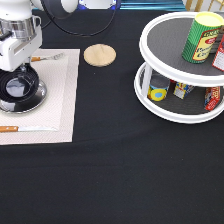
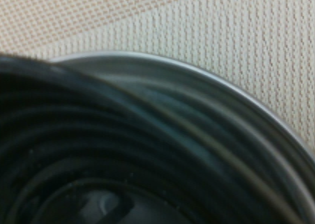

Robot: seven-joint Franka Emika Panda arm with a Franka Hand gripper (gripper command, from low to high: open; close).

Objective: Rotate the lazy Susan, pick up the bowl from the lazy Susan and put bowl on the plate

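Note:
The glossy black bowl (image 1: 20, 89) is held just over the silver plate (image 1: 31, 105) on a beige placemat at the exterior view's left. My gripper (image 1: 22, 73) is closed on the bowl's far rim. The wrist view shows the bowl's ridged inside (image 2: 101, 165) from close by, with the plate's rim (image 2: 214, 80) curving around it. The two-tier white lazy Susan (image 1: 148, 98) stands at the exterior view's right and has no bowl on it.
The placemat (image 1: 60, 100) also carries a fork (image 1: 47, 58) and a knife (image 1: 20, 129). A tan wooden disc (image 1: 99, 54) lies between placemat and lazy Susan. A green can (image 1: 202, 37) stands on the top tier, and smaller cans (image 1: 159, 89) on the lower tier.

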